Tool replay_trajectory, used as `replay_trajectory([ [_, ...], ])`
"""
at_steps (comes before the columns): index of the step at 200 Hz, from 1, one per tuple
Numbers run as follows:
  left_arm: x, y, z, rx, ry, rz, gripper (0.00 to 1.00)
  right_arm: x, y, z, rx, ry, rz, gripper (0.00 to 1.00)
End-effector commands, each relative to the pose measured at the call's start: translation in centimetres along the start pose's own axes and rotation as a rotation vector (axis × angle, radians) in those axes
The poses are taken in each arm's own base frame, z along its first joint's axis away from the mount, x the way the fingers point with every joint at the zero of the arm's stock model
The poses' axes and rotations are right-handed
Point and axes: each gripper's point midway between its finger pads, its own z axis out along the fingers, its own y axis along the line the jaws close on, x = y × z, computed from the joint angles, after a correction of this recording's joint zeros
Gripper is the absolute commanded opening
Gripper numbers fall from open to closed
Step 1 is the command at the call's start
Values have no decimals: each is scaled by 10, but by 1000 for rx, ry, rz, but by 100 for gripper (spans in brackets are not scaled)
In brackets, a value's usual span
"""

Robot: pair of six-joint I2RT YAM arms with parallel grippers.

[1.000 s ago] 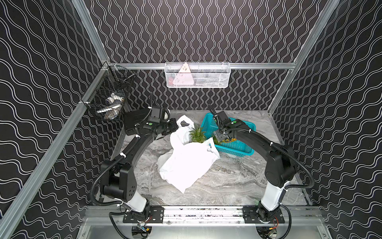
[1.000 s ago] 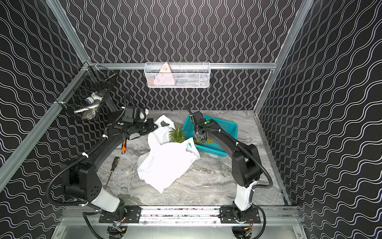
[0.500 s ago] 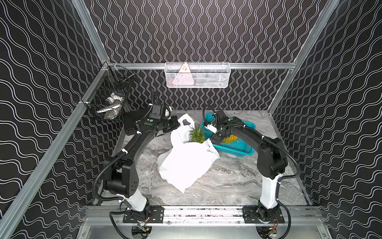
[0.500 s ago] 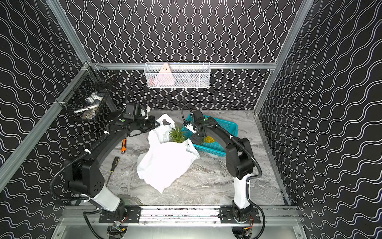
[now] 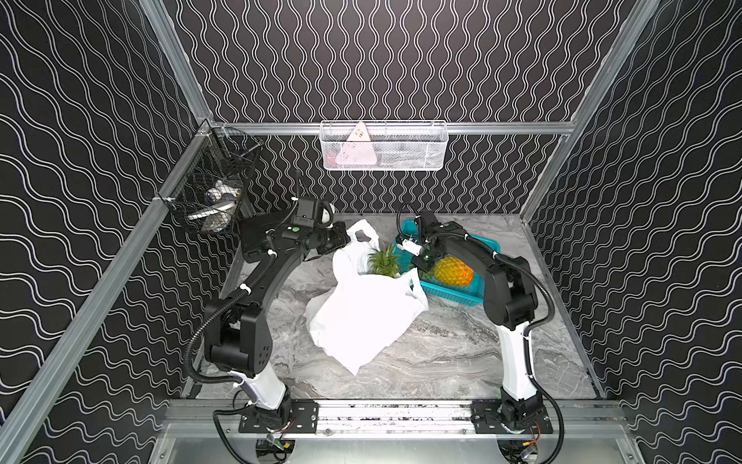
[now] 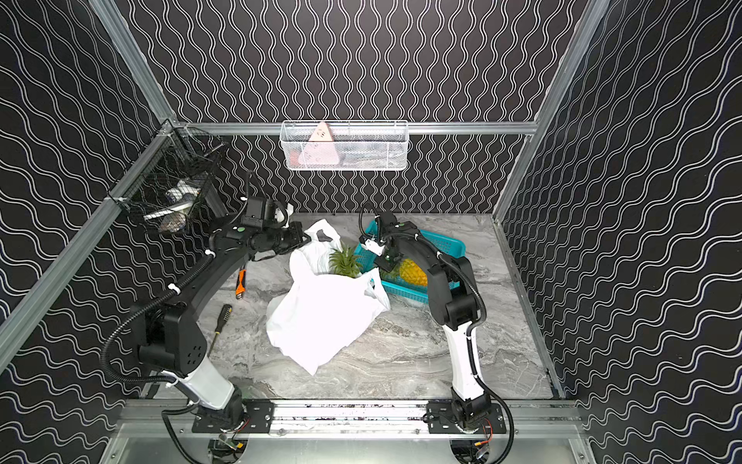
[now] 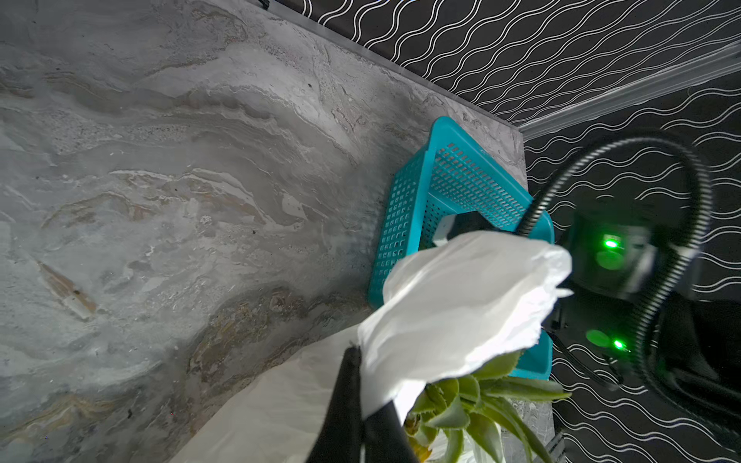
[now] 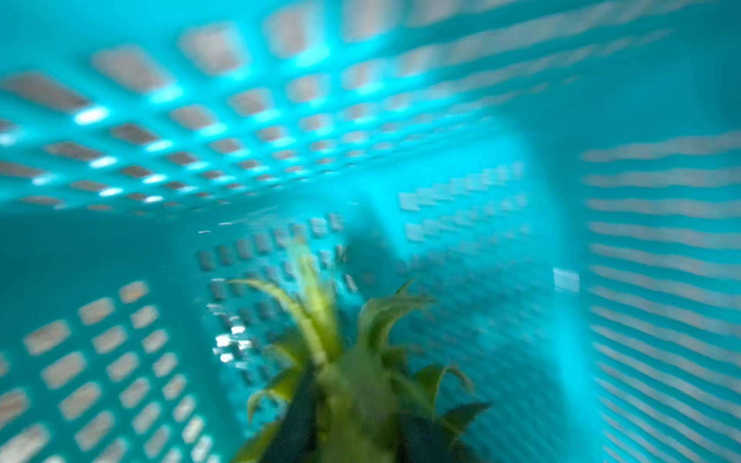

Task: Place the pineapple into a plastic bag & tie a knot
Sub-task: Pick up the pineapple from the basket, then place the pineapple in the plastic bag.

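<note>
Right end effector (image 5: 424,268) reaches down into a teal perforated basket (image 5: 453,296) at the back right of the grey marbled surface (image 5: 441,353). Its two dark fingers (image 8: 298,417) are closed together on the green crown leaves of a pineapple (image 5: 453,272); the right wrist view is blurred but shows the leaves squeezed between them. The pineapple lies on its side in the basket, its yellow-orange body toward the right and its crown toward the bag. Left end effector (image 5: 348,240) is raised above the surface toward the back, left of centre, clamped on one handle loop of the white plastic bag (image 5: 361,317). In the left wrist view the crinkled white film is pinched between its black fingers (image 7: 345,385). From that held handle the bag drapes down and spreads across the middle of the surface, its mouth facing the basket. The second handle loop (image 5: 417,287) lies loose at the basket's near corner, apart from the held one. A second spiky green crown (image 5: 384,261) stands upright at the bag's mouth, between the two end effectors; whether it sits inside the bag I cannot tell. In a top view, a black-handled screwdriver (image 6: 220,321) and an orange and black tool (image 6: 241,281) lie on the surface beside the left arm.
</note>
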Motion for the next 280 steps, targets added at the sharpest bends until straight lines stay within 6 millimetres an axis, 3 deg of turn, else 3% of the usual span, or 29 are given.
replay_trajectory([
  [1, -1, 1, 0, -20, 12, 33, 3, -57, -53, -51, 239, -244, 85, 0],
  [20, -3, 0, -5, -35, 16, 61, 6, -80, -100, -105, 464, -373, 211, 0],
  [24, -3, -1, -6, -32, 20, 64, 6, -85, -108, -132, 506, -424, 247, 0],
  [41, -1, -4, -4, -23, 37, 73, 6, -93, -128, -198, 598, -571, 409, 0],
  [90, -7, -19, -11, 20, 18, 67, 3, -97, -89, -328, 358, -1007, 723, 0],
  [95, -8, -20, -10, 21, 16, 64, 2, -107, -74, -340, 301, -1052, 723, 0],
  [117, -7, -24, -3, 22, 26, 62, 0, -120, -48, -377, 165, -1139, 767, 0],
  [138, -3, -32, -1, 33, 27, 67, 0, -124, -22, -387, 52, -1182, 817, 0],
  [194, -5, -37, 4, 31, 20, 63, 0, -147, 31, -383, -253, -1229, 903, 0],
  [212, -5, -37, 6, 34, 21, 56, 0, -150, 36, -374, -294, -1219, 945, 0],
  [253, -11, -42, 4, 44, -1, 55, 0, -146, 57, -328, -385, -1185, 1094, 0],
  [280, -13, -43, 6, 53, 2, 56, 0, -150, 82, -331, -429, -1193, 1127, 0],
])
